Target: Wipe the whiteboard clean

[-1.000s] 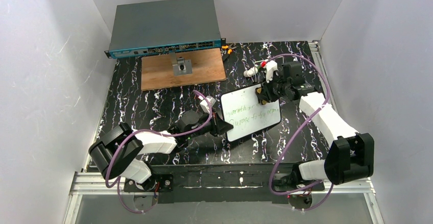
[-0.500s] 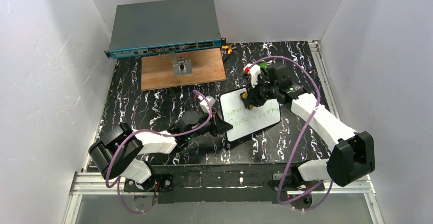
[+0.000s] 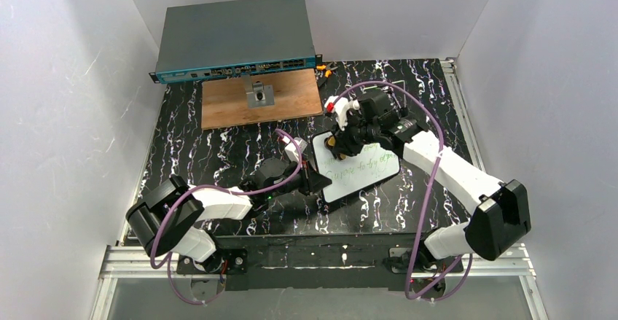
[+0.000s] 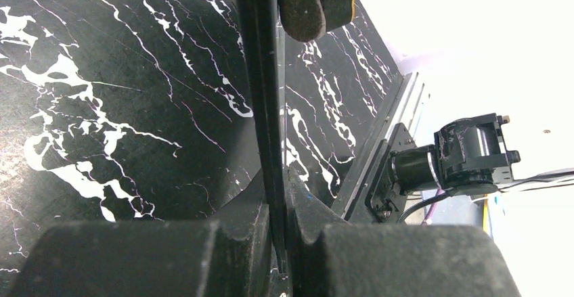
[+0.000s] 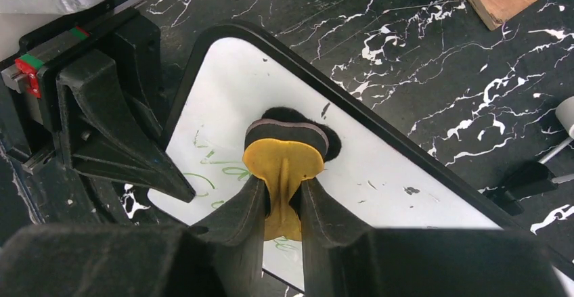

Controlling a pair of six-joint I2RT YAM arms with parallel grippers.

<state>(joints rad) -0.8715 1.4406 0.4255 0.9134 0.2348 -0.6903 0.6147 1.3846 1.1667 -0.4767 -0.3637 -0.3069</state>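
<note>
The whiteboard [image 3: 362, 175] is held up above the black marbled table, white with a thin dark rim. My left gripper [image 3: 316, 181] is shut on its left edge, and the left wrist view shows that rim [image 4: 262, 87] pinched between the jaws of the left gripper [image 4: 281, 199]. My right gripper [image 5: 281, 187] is shut on a yellow eraser [image 5: 283, 164] whose dark felt presses on the whiteboard [image 5: 386, 175] near its upper left corner. From above, the right gripper [image 3: 337, 142] sits over that corner. Green writing [image 5: 218, 170] remains below the eraser.
A brown wooden board [image 3: 291, 101] with a small metal block [image 3: 259, 95] lies behind the whiteboard. A grey network switch [image 3: 233, 39] stands at the back. Orange-handled tools [image 3: 325, 69] lie near the back. White walls close in left and right.
My right gripper has swept the eraser leftward along the top of the whiteboard, from its right end to its left corner. The upper green line is partly gone. The left arm has not moved.
</note>
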